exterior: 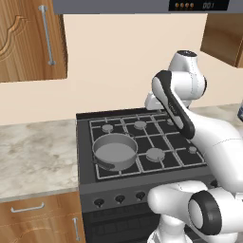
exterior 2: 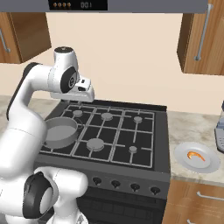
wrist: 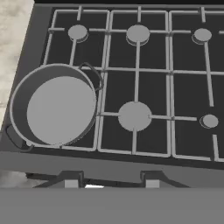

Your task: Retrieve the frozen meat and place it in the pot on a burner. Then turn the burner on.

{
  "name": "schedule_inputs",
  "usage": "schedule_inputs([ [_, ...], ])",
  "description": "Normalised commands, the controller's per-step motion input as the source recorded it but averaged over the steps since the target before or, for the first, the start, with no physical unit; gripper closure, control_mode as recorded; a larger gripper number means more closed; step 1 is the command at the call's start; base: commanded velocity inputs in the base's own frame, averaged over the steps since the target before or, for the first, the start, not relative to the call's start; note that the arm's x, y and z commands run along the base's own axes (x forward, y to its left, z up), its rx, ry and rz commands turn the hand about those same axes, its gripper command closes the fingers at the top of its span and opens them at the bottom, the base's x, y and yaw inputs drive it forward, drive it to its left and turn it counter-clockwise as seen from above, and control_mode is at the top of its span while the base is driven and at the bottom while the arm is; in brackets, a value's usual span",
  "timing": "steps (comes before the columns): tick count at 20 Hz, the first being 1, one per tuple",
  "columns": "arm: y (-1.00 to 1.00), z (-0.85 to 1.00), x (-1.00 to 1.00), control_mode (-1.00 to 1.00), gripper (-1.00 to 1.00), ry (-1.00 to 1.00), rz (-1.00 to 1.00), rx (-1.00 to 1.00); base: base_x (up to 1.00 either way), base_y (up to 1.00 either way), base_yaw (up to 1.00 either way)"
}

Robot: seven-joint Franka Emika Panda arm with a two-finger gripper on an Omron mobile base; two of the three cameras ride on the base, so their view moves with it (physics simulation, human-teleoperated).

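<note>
Frozen meat point(exterior 2: 196, 156) lies on a plate point(exterior 2: 210, 166) on the bench right of the stove point(exterior 2: 162, 131). Pot point(exterior: 114, 152) sits on the front-left burner. Arm folds high, its tool point(exterior 2: 81, 101) hovering over the stove's back edge, pointing down; its jaws are open and empty.

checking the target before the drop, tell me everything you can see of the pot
The pot is wide, shallow and round, grey metal by its look, with a darker rim and small dark loop handles on opposite sides. It is empty and sits upright on the stove's front left burner grate, nothing else touching it.
</note>
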Motion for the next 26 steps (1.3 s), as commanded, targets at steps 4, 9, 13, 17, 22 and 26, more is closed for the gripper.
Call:
schedule_inputs([
  [4, 0.0, 0.0, 0.0, -1.0, -1.0, 0.0, -0.04, 0.0, 0.0, 0.0, 0.0],
  [9, -0.18, 0.0, 0.0, -1.0, -1.0, 0.0, -0.08, 0.0, 0.0, 0.0, 0.0],
  [13, -0.42, 0.0, 0.06, -1.0, -1.0, 0.09, -0.15, 0.0, 0.0, 0.0, 0.0],
  [17, -0.47, -0.03, 0.08, -1.0, -1.0, 0.07, -0.16, 0.0, 0.0, 0.0, 0.0],
  [22, -0.3, -0.24, 0.06, -1.0, -1.0, 0.04, -0.25, 0.0, 0.0, 0.0, 0.0],
  [26, -0.46, -0.35, 0.18, -1.0, -1.0, 0.02, -0.3, 0.0, 0.0, 0.0, 0.0],
])
